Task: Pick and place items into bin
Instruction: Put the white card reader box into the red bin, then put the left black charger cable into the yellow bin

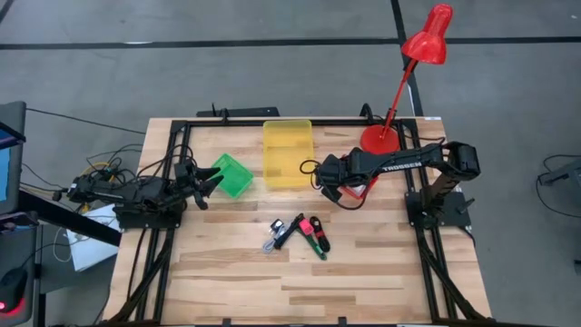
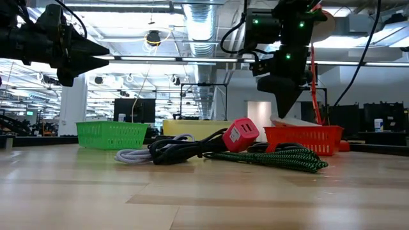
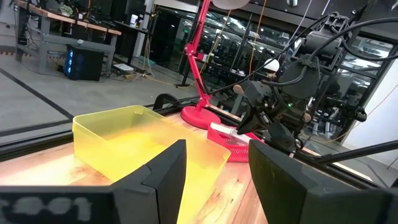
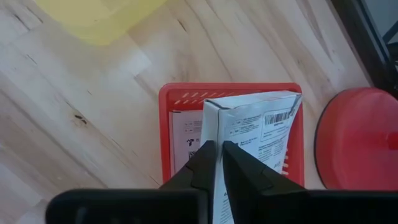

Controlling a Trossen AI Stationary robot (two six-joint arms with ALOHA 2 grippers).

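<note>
My right gripper (image 4: 219, 155) hangs over a red basket (image 4: 186, 93) at the table's far right, shut on a white card packet with black print (image 4: 261, 134). A second printed packet (image 4: 185, 137) lies flat in that basket. On the table's middle (image 1: 300, 234) lies a bundle of items: a red-pink block (image 2: 241, 134), a green-black braided cord (image 2: 275, 156) and black and grey cords. My left gripper (image 3: 217, 149) waits open and level at the table's left, beside a green basket (image 1: 233, 174), touching nothing. My right gripper pinches the white packet by its upper edge (image 4: 214, 134) between its two fingers. The fingers slant down from above. The packet hangs tilted below them, its lower part inside the red basket; whether it rests on the basket's floor I cannot tell.
A yellow bin (image 1: 287, 153) stands at the far middle, between the green basket and the red one. A red desk lamp's base (image 4: 357, 140) sits right beside the red basket, its arm rising up (image 1: 399, 91). Bare wood lies along the near edge.
</note>
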